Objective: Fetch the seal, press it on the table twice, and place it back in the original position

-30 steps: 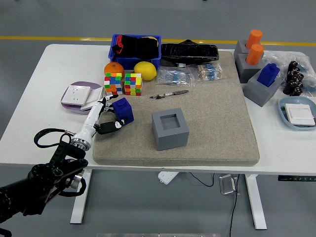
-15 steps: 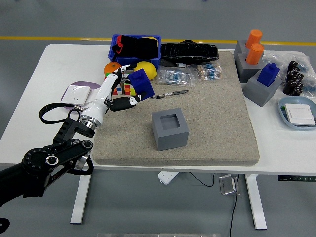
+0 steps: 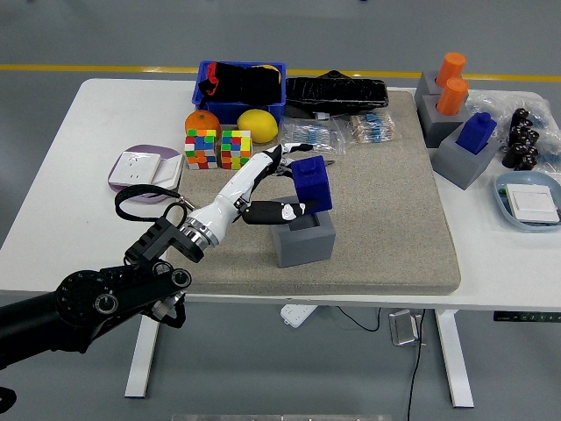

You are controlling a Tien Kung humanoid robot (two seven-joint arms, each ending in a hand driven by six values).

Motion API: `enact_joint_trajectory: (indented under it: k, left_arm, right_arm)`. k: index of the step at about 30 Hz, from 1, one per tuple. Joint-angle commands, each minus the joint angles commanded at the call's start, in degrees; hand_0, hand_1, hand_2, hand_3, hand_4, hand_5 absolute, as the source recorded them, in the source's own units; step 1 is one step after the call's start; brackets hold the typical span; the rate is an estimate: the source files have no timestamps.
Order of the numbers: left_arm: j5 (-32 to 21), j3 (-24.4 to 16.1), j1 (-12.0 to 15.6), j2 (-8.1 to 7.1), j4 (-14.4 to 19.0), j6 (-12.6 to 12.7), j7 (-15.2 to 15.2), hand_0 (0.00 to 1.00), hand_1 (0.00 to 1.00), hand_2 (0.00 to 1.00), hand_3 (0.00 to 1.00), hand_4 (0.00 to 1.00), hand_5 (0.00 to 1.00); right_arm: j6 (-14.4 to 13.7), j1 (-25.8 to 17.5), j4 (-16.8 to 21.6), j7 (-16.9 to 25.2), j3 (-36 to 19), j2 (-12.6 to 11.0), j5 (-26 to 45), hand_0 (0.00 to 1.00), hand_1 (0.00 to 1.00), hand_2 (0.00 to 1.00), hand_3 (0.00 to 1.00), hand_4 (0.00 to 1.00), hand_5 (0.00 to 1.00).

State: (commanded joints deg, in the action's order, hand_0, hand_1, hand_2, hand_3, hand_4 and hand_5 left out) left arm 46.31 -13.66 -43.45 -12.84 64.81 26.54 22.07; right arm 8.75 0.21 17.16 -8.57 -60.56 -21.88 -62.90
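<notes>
Seal (image 3: 312, 181): blue block, held just above the grey holder (image 3: 303, 231), over its far edge; looks a shade tilted, base not yet in the recess.
Left hand (image 3: 285, 189): fingers closed round the seal, thumb low on the near side, other fingers high at its 10 o'clock; arm enters from 8 o'clock.
Right hand: out of view.
Holder: grey cube with a square recess on top, on the mat (image 3: 386, 210) near its centre; recess partly hidden by the seal.
Step, as judged: returning the seal to its seat.
How to do it well: square the seal's base to the recess, bring it slightly toward 6 o'clock so it centres, level it, then lower straight down; let go only once it sits flat.
Risk: a corner catching the rim could shove the holder or leave the seal cocked.
Nearby: pen (image 3: 326, 163) at 12 o'clock of the seal, two cubes (image 3: 217, 148) at 10 o'clock; neither in the way.
</notes>
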Motion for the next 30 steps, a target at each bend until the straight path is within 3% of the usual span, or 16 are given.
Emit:
enact_joint_trajectory:
  k: [10,30]
  left_arm:
    - [-0.7,2.5,-1.1,1.51,-4.6,0.3,0.2,0.811,0.513,0.405,0.869,0.712,0.002]
    - [-0.8,3.6,-1.2,1.45,-6.3,0.2,0.1,0.812,0.512,0.406,0.871,0.713,0.002]
  right_arm:
    - [0.0,0.1,-0.1,0.0,0.5,-0.3,0.2,0.828,0.756,0.742,0.675,0.747,0.330]
    - [0.0,0.1,-0.1,0.0,0.5,-0.4,0.1,0.829,0.756,0.742,0.675,0.746,0.328]
